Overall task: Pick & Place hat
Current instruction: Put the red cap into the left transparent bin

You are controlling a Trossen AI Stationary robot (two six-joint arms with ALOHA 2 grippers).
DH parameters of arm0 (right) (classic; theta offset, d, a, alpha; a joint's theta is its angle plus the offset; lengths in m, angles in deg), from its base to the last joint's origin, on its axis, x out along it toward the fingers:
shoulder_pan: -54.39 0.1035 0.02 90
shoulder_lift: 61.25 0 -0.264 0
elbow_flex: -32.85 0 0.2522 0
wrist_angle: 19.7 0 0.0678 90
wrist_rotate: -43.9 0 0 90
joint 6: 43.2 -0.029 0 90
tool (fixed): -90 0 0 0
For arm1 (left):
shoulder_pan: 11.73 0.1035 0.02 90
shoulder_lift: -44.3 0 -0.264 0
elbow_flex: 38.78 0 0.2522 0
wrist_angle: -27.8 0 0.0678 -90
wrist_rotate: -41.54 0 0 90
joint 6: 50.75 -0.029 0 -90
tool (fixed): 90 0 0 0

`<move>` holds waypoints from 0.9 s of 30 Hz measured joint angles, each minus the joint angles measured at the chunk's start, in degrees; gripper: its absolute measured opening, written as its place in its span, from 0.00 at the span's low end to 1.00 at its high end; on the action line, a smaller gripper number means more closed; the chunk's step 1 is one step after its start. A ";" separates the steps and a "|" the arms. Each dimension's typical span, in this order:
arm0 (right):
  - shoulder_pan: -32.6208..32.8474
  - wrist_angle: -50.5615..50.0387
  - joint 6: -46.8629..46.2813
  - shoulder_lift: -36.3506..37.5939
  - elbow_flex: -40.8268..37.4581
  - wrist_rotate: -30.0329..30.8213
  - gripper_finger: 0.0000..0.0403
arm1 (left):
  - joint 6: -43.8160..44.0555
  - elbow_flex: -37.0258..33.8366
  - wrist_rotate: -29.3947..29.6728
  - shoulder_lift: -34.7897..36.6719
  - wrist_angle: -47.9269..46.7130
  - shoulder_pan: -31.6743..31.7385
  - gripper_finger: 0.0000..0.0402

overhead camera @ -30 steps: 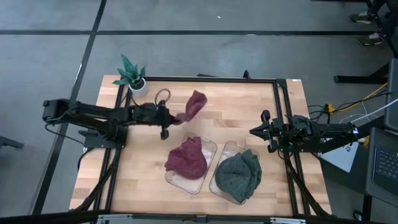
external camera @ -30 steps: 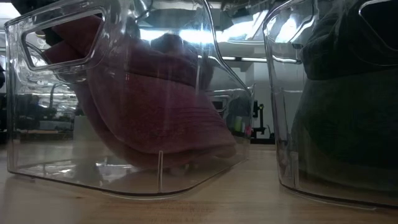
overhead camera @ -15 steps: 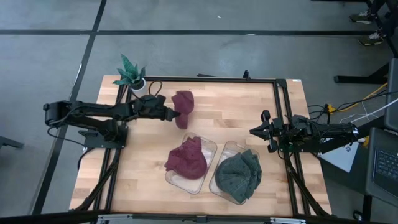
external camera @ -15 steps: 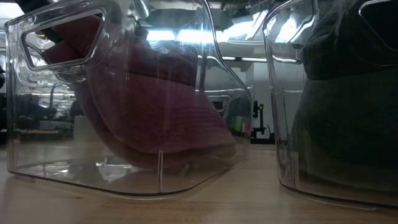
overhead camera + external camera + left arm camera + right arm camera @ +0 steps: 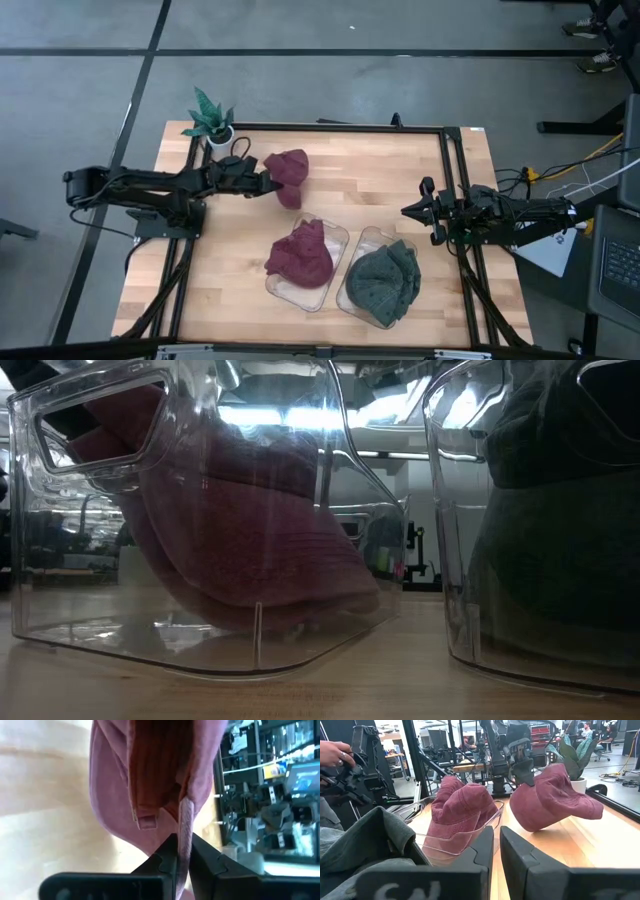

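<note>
A maroon hat hangs at the table's far left, with my left gripper shut on it. The right wrist view shows the hat low over the wood, below that gripper. Whether its underside touches the table, I cannot tell. At the near middle stand two clear bins: the left bin holds another maroon hat, the right bin a green hat. My right gripper waits shut at the table's right side. My left gripper pinches a thin band of cloth at the hat's edge between its two fingers. The fingers come from the table's left, slanting down a little. The hat's crown bulges out beyond the fingertips and hangs below them.
A small potted plant stands at the far left corner, close behind my left arm. A dark frame rail runs along the table's far edge. Bare wood lies between the held hat and the bins. A person's hand shows in the room beyond.
My left gripper has rolled about its own line, sunk a little and shifted toward the table's far left. The maroon hat has turned with it: it stuck out toward the right before and now hangs bunched, close to the fingers and lower over the wood.
</note>
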 joint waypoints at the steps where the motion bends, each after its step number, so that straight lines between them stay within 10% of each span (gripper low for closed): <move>1: 0.01 -0.01 0.00 -0.01 0.00 0.00 0.08 | -1.77 -0.30 0.04 0.65 -0.26 0.10 0.07; 27: 0.01 -0.02 0.01 0.00 0.00 0.00 0.08 | -18.12 -0.77 -4.28 9.75 -20.37 -1.33 0.54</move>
